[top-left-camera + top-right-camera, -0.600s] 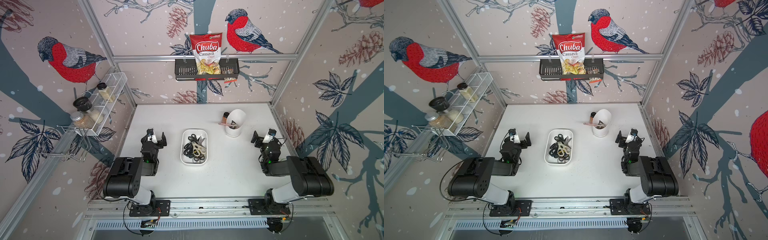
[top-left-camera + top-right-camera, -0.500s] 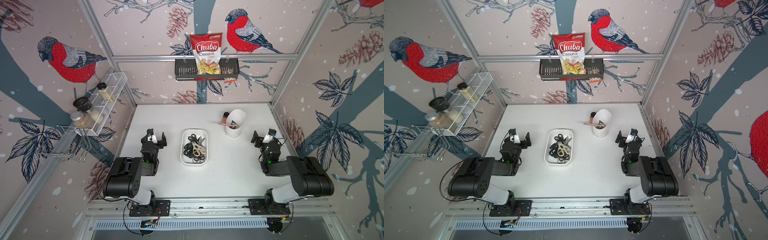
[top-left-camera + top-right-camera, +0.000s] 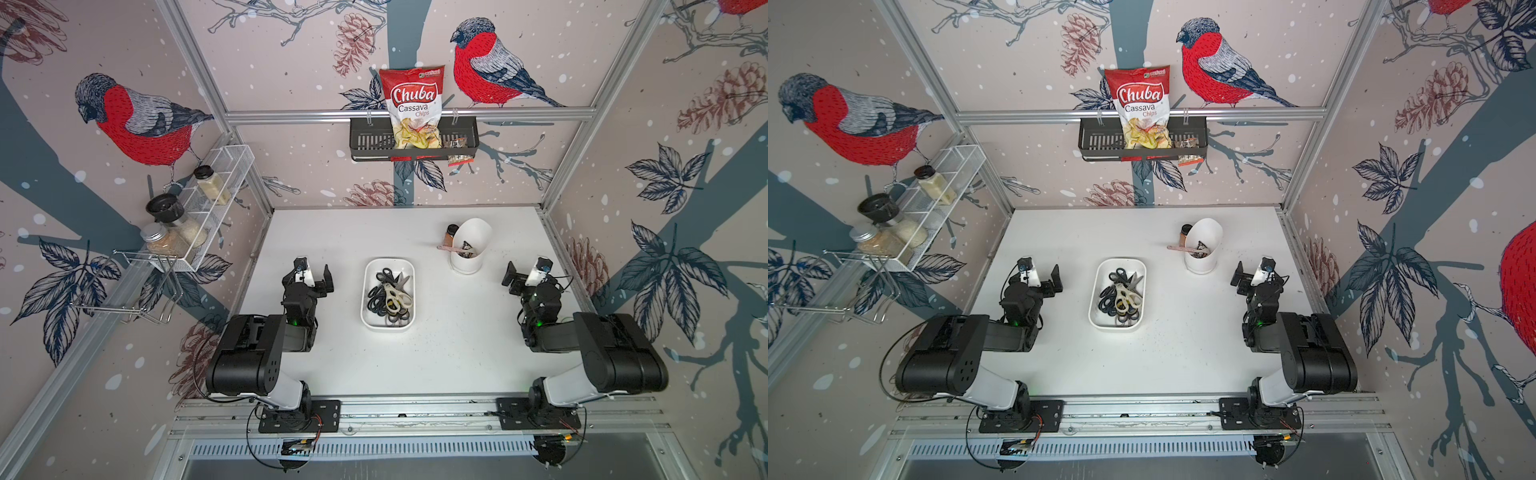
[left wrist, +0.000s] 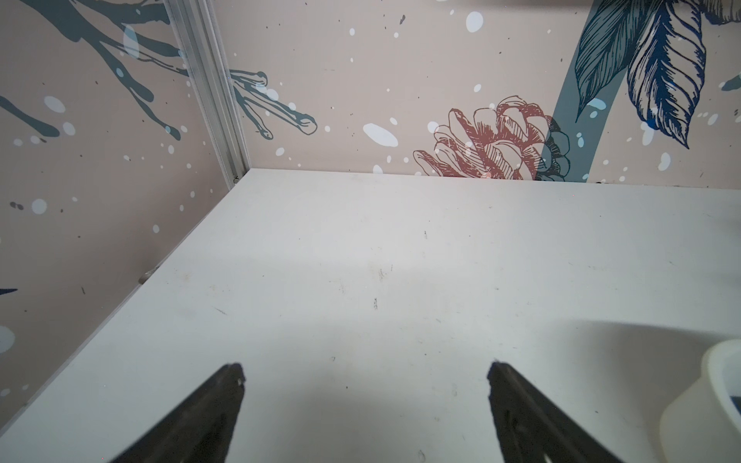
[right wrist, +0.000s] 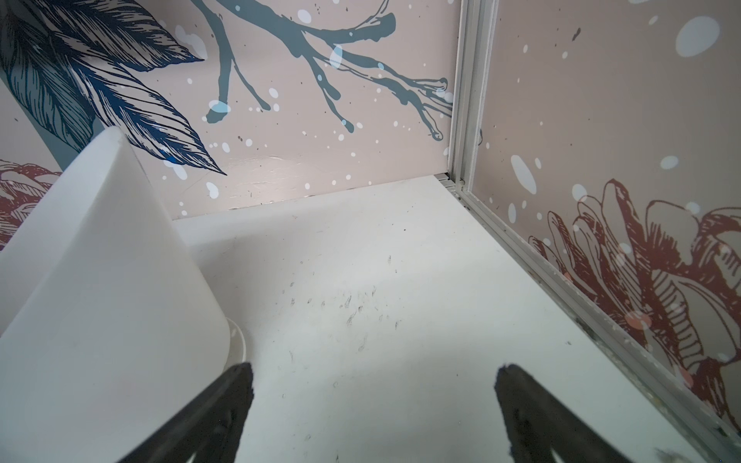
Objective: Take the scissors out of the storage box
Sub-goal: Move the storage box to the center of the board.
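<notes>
The storage box (image 3: 366, 291) (image 3: 1094, 296) is a shallow white tray in the middle of the table, seen in both top views. Several scissors (image 3: 389, 293) (image 3: 1121, 297) lie piled inside it, with black, dark and cream handles. My left gripper (image 3: 309, 276) (image 3: 1036, 279) is held above the table to the left of the box, open and empty. My right gripper (image 3: 530, 276) (image 3: 1258, 277) is to the right of it, also open and empty. In the left wrist view the gripper (image 4: 365, 371) frames bare table, with a corner of the storage box (image 4: 713, 395) at the edge. The right gripper (image 5: 375, 371) frames bare table too.
A tall white cup (image 3: 470, 246) (image 5: 100, 280) with small items stands at the back right, close to my right gripper, with a brown spice jar (image 3: 451, 232) behind it. A wire rack (image 3: 199, 208) of jars hangs on the left wall. A black basket (image 3: 365, 143) with a chips bag hangs on the back wall.
</notes>
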You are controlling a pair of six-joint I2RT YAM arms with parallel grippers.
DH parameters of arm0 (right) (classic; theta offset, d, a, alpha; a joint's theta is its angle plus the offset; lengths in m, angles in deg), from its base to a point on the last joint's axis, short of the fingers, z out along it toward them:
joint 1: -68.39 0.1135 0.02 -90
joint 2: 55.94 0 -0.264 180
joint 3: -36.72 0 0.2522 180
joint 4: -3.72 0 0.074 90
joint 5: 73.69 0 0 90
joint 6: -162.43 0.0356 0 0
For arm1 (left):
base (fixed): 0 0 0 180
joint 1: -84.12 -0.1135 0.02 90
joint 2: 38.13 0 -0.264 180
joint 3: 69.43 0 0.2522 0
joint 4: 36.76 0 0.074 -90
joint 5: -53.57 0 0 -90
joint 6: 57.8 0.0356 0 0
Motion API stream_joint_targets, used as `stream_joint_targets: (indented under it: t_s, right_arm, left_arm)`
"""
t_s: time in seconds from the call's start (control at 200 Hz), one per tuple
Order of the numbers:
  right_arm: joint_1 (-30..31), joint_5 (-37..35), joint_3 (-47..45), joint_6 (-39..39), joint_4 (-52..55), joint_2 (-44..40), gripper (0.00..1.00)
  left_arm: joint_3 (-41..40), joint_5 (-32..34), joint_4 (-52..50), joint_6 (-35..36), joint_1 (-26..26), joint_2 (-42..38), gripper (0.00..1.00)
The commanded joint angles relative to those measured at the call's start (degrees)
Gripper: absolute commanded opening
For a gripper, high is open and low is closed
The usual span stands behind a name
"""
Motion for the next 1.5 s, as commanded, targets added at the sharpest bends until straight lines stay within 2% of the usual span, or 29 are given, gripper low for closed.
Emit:
stream_joint_targets:
  t_s: [0.0,0.25,0.315,0.355,0.395,0.46,0.54,0.65,0.765,0.915,1.0,1.116,1.246,1.371,1.496]
  right_arm:
    - [0.0,0.5,0.0,0.7,-0.2,-0.2,1.00]
    - [-0.1,0.6,0.1,0.7,-0.2,-0.1,1.00]
    - [1.0,-5.2,0.0,1.6,-0.5,-0.9,1.00]
    - [1.6,-9.2,0.8,2.0,1.0,-2.2,1.00]
    - [1.9,-11.3,3.3,2.4,7.0,-4.0,1.00]
    - [2.2,-13.2,10.9,4.8,23.6,-5.8,1.00]
    - [2.0,-14.2,21.8,11.2,43.5,-4.8,1.00]
    - [1.3,-6.8,35.7,16.7,65.3,-0.1,1.00]
    - [3.1,-2.0,39.2,19.1,71.1,0.3,0.98]
    - [11.4,-5.6,41.8,22.1,80.7,-3.6,0.87]
    - [18.2,-5.3,43.4,25.1,86.7,-4.8,0.83]
    - [29.7,-6.9,44.6,29.8,92.5,-5.3,0.79]
    - [41.1,-6.8,45.0,35.6,93.2,-4.6,0.78]
    - [47.3,-5.0,47.4,39.9,92.2,-1.0,0.77]
    - [49.6,-4.7,53.6,38.5,93.1,6.5,0.75]
  left_arm:
    - [-0.1,-0.8,0.8,0.6,-0.1,-0.2,0.98]
    - [1.0,0.2,-1.6,0.3,0.0,-0.9,0.98]
    - [3.0,0.2,-5.5,0.6,0.2,-2.1,0.98]
    - [6.7,0.4,-14.1,0.5,0.4,-3.5,0.98]
    - [12.0,1.4,-24.1,-0.8,0.7,-4.2,0.98]
    - [20.7,2.3,-38.8,-3.8,1.2,-3.5,0.98]
    - [28.7,3.1,-50.8,-6.4,2.7,-1.5,0.98]
    - [33.3,6.5,-57.6,-9.3,7.4,-1.2,0.97]
    - [34.2,6.8,-61.2,-16.5,11.4,-2.4,0.97]
    - [34.4,2.2,-67.8,-29.8,11.9,-3.2,0.96]
    - [34.3,0.5,-71.3,-33.4,11.8,-4.1,0.96]
    - [34.8,-1.5,-75.5,-34.0,11.9,-5.4,0.96]
    - [35.0,-3.1,-77.6,-32.8,11.9,-6.7,0.96]
    - [35.0,-2.7,-77.7,-30.4,11.9,-7.2,0.96]
    - [36.8,-2.9,-79.1,-28.4,11.9,-6.0,0.96]
